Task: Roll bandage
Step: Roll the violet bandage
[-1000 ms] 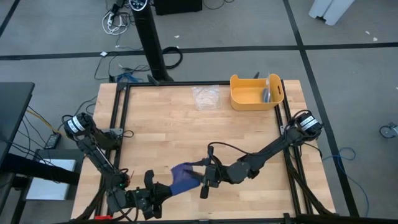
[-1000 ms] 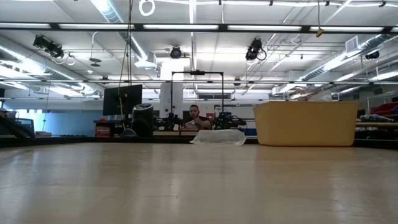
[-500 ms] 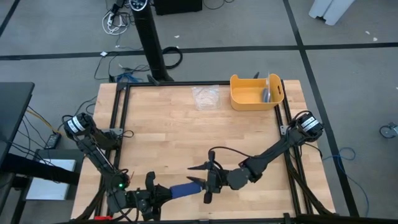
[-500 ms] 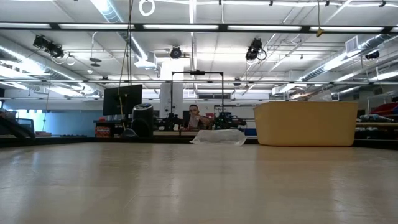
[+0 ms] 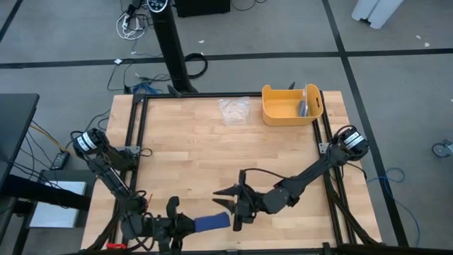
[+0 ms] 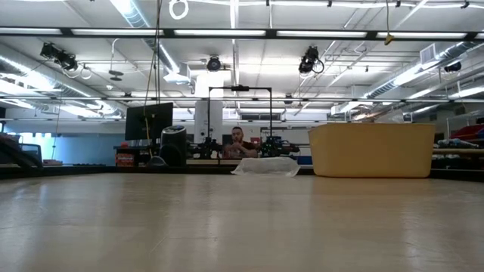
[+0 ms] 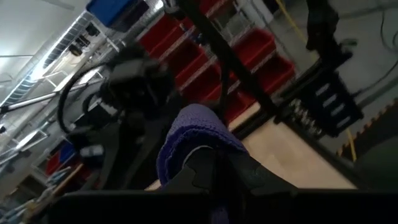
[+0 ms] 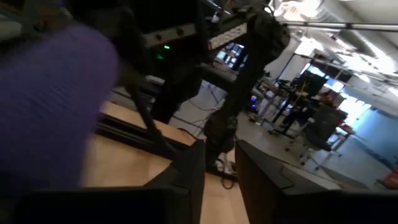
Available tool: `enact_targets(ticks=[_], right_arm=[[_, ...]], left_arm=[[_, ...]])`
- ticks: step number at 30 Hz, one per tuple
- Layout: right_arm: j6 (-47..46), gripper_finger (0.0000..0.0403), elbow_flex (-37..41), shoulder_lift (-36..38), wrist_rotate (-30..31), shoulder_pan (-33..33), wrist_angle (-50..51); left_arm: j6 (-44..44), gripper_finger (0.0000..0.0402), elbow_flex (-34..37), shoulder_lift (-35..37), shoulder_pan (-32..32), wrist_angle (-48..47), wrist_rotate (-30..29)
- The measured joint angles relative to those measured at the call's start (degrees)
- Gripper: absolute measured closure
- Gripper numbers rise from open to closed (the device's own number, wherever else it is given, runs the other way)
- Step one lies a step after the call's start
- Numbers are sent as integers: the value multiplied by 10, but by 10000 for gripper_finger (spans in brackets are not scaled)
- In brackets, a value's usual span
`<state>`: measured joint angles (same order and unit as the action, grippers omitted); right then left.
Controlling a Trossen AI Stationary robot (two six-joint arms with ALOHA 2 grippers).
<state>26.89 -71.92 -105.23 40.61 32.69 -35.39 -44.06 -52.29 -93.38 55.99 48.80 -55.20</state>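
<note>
The bandage (image 5: 214,222) is a small dark-blue roll of cloth near the table's near edge. It also shows in the left wrist view (image 7: 189,140) and, large and blurred, in the right wrist view (image 8: 50,106). My left gripper (image 5: 185,224) is shut on the roll's left end. My right gripper (image 5: 225,203) stands just far-right of the roll, its fingers (image 8: 193,168) a little apart and empty. The low view shows neither gripper nor the bandage. My left gripper pinches the roll's left end (image 5: 199,224) between its two fingers, coming level from the table's left, so the roll sticks out beyond the fingertips (image 7: 208,171) toward the right. The roll is held clear of the table.
A yellow tub (image 5: 291,105) stands at the far right and a clear plastic wrapper (image 5: 233,110) lies left of it; both show in the low view, tub (image 6: 370,149) and wrapper (image 6: 265,166). A person sits in the room beyond (image 6: 238,143). Bare wood lies between.
The bandage, a loose flap of cloth spread between the two grippers a second ago, has rolled up into a short cylinder at my left gripper and moved toward the near edge. My right gripper no longer touches it and has drawn back a little.
</note>
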Motion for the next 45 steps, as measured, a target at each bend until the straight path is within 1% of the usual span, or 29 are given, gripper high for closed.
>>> enact_targets(ticks=[1, 3, 7, 9, 14, 26, 32, 38, 45], right_arm=[[3, 324, 0, 0, -6, -5, 0], [-3, 345, 0, 0, -38, -13, 3], [-55, 392, 0, 0, -139, -23, 20], [-75, 398, 0, 0, -171, -24, 21], [-129, 397, 0, -2, -237, -22, 22], [-134, 400, 0, -2, -264, 1, -8], [-176, 401, 0, -2, -285, 4, -10], [-178, 400, 0, -3, -287, 5, -11], [-179, 398, 0, -4, -286, 5, -11]], left_arm=[[2, 383, 0, 0, 0, 9, 8], [1, 383, 0, 0, 0, 23, 16], [-17, 383, 0, 0, 0, 57, 14], [-28, 383, 0, 1, 0, 60, 11], [-70, 383, 0, 1, 0, 77, 9], [-146, 383, 0, 1, -5, 89, 4], [-173, 383, 0, 1, -14, 89, 3], [-174, 383, 0, 1, -20, 69, -4], [-174, 383, 18, 1, -20, 67, -13]])
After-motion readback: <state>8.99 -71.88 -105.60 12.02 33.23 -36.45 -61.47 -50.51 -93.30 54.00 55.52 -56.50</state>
